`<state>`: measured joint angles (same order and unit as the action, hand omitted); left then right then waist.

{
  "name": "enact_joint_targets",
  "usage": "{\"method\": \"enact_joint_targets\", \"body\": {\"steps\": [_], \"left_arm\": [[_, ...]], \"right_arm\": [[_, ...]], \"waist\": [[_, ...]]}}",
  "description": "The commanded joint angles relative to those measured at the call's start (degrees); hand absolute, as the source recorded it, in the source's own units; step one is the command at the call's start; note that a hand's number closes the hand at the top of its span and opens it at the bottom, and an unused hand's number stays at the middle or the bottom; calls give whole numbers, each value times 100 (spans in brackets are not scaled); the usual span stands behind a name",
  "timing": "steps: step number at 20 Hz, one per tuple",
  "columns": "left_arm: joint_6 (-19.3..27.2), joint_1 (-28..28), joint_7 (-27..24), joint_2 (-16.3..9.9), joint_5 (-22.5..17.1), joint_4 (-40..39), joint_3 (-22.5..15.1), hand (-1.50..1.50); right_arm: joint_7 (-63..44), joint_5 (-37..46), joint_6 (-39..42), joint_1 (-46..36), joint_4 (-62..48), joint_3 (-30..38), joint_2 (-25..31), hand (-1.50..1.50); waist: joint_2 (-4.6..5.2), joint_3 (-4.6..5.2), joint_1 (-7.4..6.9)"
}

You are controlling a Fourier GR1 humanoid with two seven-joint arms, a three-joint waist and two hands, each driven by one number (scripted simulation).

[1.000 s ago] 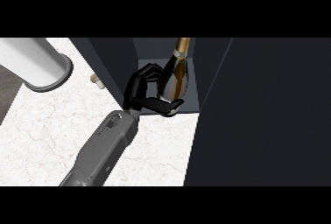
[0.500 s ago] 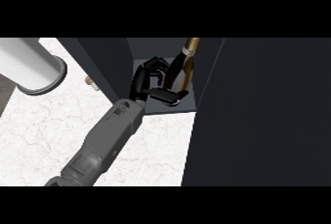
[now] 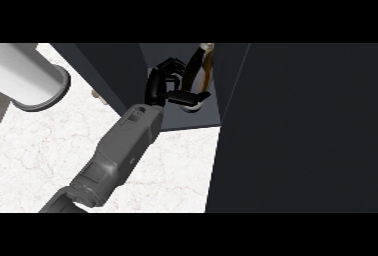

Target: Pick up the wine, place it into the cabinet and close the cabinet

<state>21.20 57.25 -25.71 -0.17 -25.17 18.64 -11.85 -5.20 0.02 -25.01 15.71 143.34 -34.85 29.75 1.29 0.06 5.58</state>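
Wine (image 3: 201, 62) partly behind robot hand (image 3: 168, 85)

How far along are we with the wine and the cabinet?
Pickup looks done: the hand is curled round the wine, already inside the open cabinet. In hand: setting it down. Left: release, withdraw the arm and shut the cabinet door.

One grey forearm (image 3: 122, 152) seen, boxy segmented casing w/ rounded edges, darker joint nr elbow. Black hand (image 3: 168, 85) attached, slim jointed fingers, matte finish.
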Motion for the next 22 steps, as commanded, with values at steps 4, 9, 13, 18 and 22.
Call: {"method": "enact_joint_targets", "body": {"steps": [4, 9, 13, 18, 22], "left_arm": [[65, 249, -295, 15, -113, -635, 312, 150], [178, 672, -323, -149, -14, -929, 372, 150], [173, 549, -534, -300, 96, -1157, 326, -150], [604, 769, -610, -349, 264, -1367, 246, -150], [876, 976, -520, -485, 272, -1491, 283, -150]], "right_arm": [[-148, -340, 121, 470, 943, -146, 106, -150], [70, -338, 124, 311, 578, -94, -83, -150], [70, -382, 311, 383, 726, -116, 68, -150], [159, -418, 343, 494, 665, -59, 58, -150], [320, -366, 481, 456, 635, -103, 102, -150]], "waist": [[17, 2, 90], [61, 2, 58], [92, 7, 121], [83, 1, 176], [129, 5, 271]]}}
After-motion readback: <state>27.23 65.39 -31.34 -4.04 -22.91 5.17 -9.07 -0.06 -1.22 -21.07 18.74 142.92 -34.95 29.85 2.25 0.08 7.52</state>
